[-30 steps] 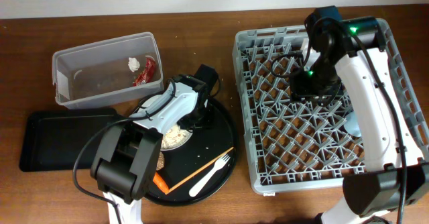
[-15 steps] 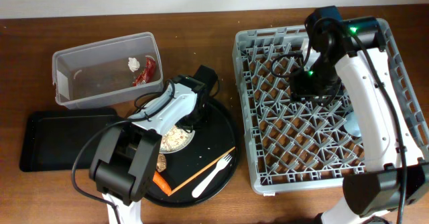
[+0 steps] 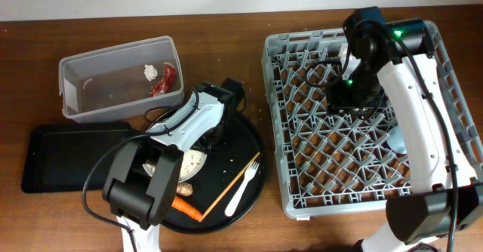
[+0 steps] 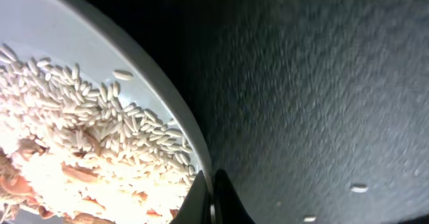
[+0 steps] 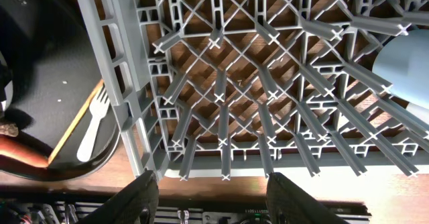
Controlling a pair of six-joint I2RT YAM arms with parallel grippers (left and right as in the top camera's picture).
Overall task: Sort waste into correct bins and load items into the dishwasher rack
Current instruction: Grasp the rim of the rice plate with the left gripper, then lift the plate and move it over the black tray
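Observation:
My left gripper [image 3: 207, 140] is shut on the rim of the speckled plate [image 3: 193, 164], which lies on the round black tray [image 3: 240, 142]. The wrist view shows the jaws [image 4: 212, 198] pinching the plate [image 4: 60, 43], with beige crumbs [image 4: 87, 143] on it. A brown lump [image 3: 185, 187] and an orange carrot [image 3: 186, 206] lie beside it, with the chopstick [image 3: 230, 189] and white fork [image 3: 243, 188]. The red wrapper [image 3: 163, 81] and white wad [image 3: 151, 72] lie in the clear tub [image 3: 90, 93]. My right gripper [image 5: 218, 207] is open above the rack [image 3: 302, 154], which holds the light-blue cup [image 3: 397, 139]. The bowl and white cup are out of view.
The shallow black tray [image 3: 60, 161] lies at the front left, beside the round tray. The right wrist view shows the rack's front wall [image 5: 127, 103], the fork [image 5: 90, 130] and the cup [image 5: 405, 70].
My left gripper has dragged the plate toward the front left of the round tray. The chopstick and fork have swung to a steeper angle. The right arm has not moved.

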